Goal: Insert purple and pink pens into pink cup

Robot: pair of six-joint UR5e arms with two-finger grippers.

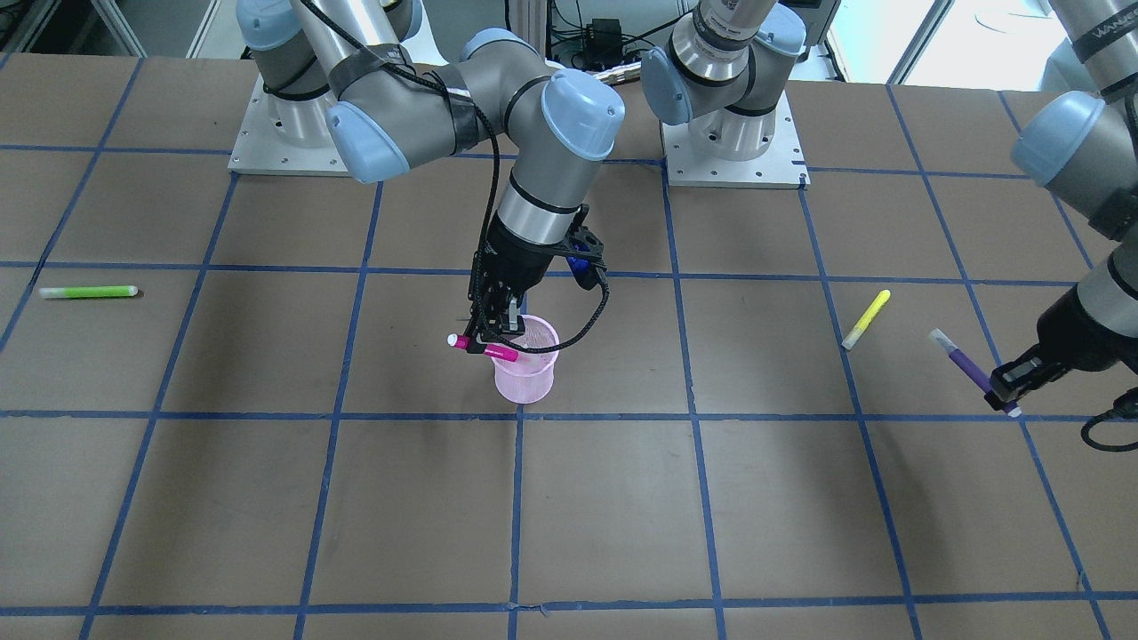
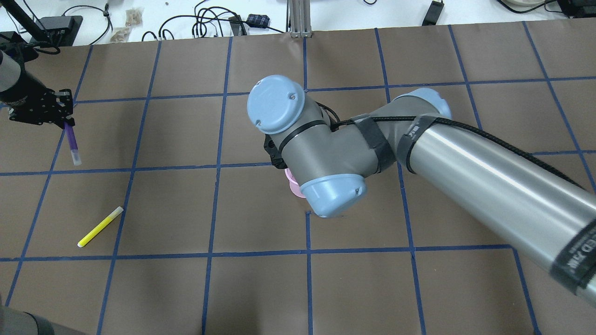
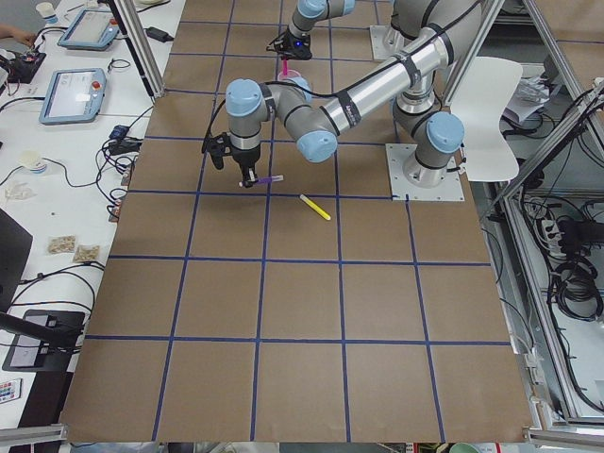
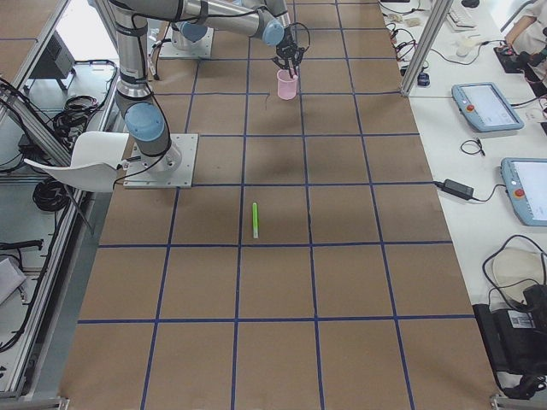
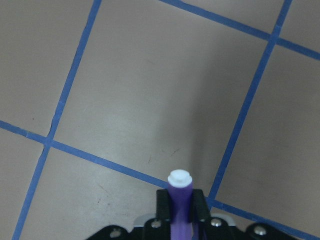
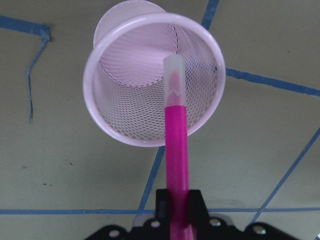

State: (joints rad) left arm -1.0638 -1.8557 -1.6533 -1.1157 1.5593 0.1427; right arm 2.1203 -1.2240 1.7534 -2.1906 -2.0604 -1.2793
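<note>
Mid-table: cup (image 1: 524,378) upright. My right claw (image 1: 496,340) just above its rim, gripping pen (image 1: 505,353), pen tip over cup mouth. My left claw (image 1: 1002,396) toward left end of table (image 1: 267,533), gripping second pen (image 1: 965,364). Between cup and left claw, loose marker (image 1: 866,320) flat; other marker (image 1: 89,292) flat toward right end.

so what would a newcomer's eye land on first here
The right arm's jaws clamp a bright pink plastic pen, its clear-capped tip poised over the mouth of the pink wire-mesh cup at the centre. Far off on the robot's left, the left arm's jaws grip a purple pen. A yellow highlighter and a green highlighter lie loose.
</note>
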